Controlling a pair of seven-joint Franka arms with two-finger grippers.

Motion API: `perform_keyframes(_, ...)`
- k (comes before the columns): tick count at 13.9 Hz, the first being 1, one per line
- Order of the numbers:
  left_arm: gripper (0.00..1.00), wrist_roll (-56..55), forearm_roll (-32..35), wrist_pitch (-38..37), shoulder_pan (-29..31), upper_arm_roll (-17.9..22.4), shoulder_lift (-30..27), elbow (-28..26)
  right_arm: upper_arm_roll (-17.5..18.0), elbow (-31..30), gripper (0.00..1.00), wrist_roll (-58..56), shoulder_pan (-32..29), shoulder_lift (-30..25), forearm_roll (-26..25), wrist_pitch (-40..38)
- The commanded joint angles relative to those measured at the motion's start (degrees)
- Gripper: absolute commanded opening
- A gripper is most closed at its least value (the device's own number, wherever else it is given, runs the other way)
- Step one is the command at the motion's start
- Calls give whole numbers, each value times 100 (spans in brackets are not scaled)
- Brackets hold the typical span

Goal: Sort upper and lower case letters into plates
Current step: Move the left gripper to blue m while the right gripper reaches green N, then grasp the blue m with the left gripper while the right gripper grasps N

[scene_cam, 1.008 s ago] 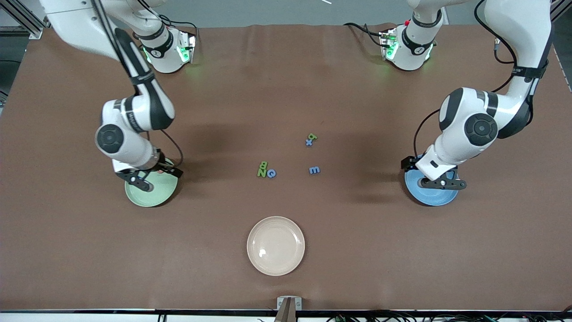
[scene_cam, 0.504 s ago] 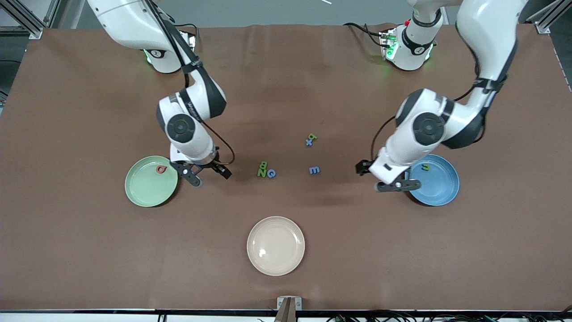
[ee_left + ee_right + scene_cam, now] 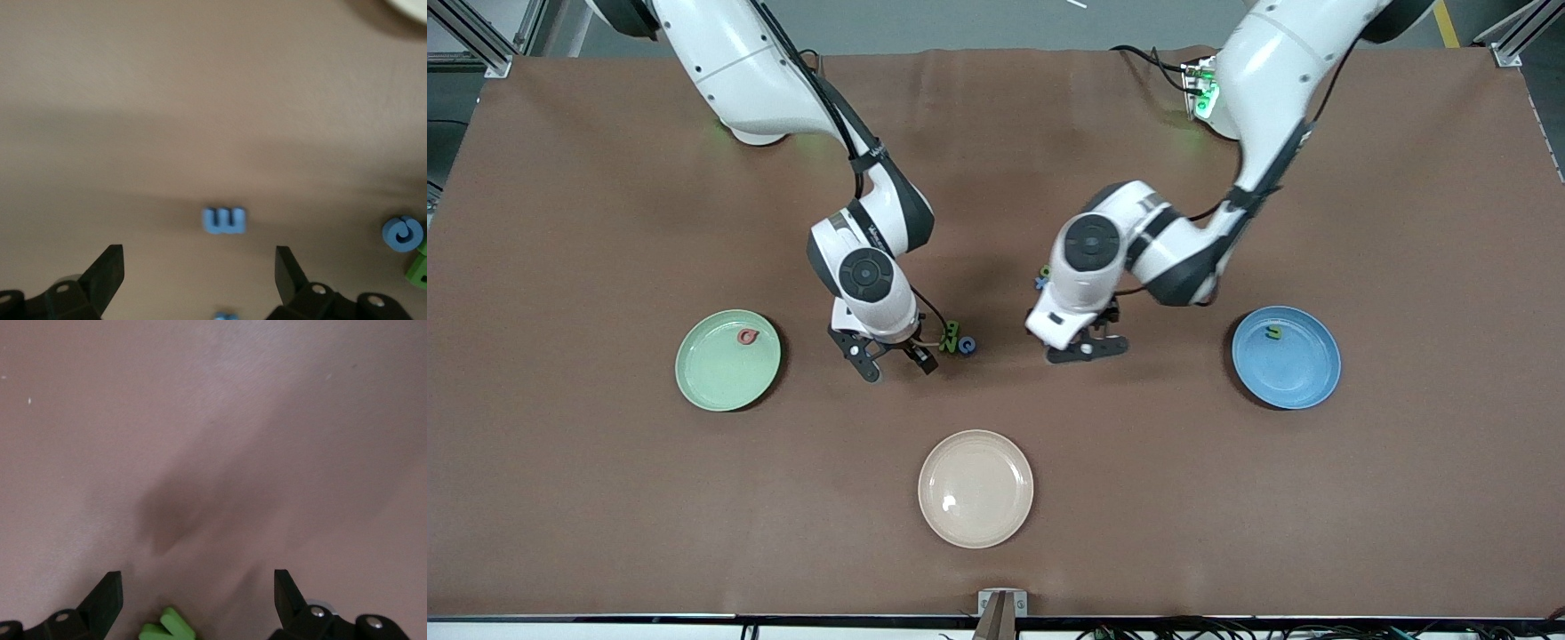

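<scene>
The pale green plate [image 3: 727, 369] holds a red letter [image 3: 748, 336]. The sky blue plate [image 3: 1294, 373] holds a green letter [image 3: 1275, 332]. My right gripper [image 3: 895, 360] is open and empty, low over the table beside the green N and B [image 3: 950, 336] and blue Q [image 3: 967, 345]; a green letter [image 3: 167, 628] shows between its fingers in the right wrist view. My left gripper [image 3: 1087, 348] is open over the blue m [image 3: 224, 221], which is hidden in the front view. A blue x and a green letter [image 3: 1043, 277] peek out by the left arm.
A cream-beige plate [image 3: 975, 488] sits near the front edge, midway along the table. The left wrist view also shows the blue Q [image 3: 403, 233] and the blue x [image 3: 225, 316]. The brown table cloth [image 3: 605, 498] spreads wide around the plates.
Both arms swung from over their plates to the table's middle. A red letter now lies in the green plate and a green one in the blue plate.
</scene>
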Motion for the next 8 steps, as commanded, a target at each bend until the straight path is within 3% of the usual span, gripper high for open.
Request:
perform_keyframes(1,99,-199,122,-191,-299,195,492,545,-54,324,100,40,77,281,-100,28)
perform_keyframes(8,96,-190,148,328,-141,204,660,466,-54,271,99,-1110,481,369,-171,389)
